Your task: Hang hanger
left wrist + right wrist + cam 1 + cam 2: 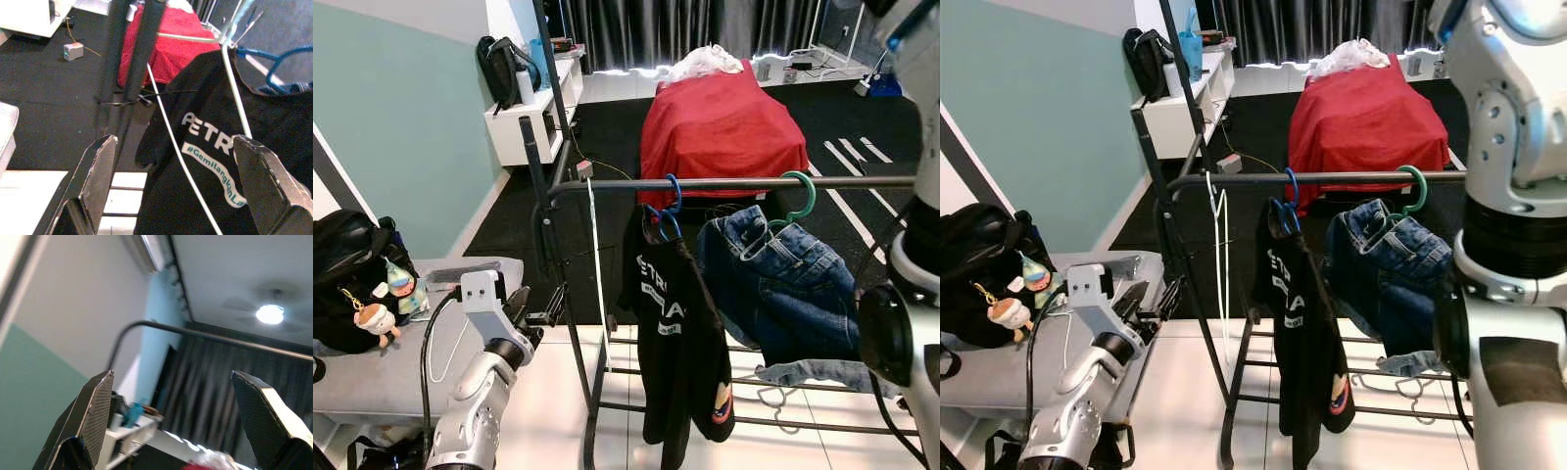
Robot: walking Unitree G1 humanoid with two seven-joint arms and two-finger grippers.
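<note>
white wire hanger (596, 257) is seen hung on rail (724, 183), just ahead of left gripper (173, 188), fingers apart, empty; long axis vertical; left arm nearer.

Left arm (475, 401): silver jointed casing, boxy grey wrist block, black cable looped along its left side, black fingers (100, 171) with textured inner pads. Right arm (1513, 196): large silver shells, black ribbed joint bands, black round hub, dark rectangular patch low down.

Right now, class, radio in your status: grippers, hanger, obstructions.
Left gripper open, empty, facing white wire hanger on rail. Right gripper open, raised. Black T-shirt hangs beside hanger.
</note>
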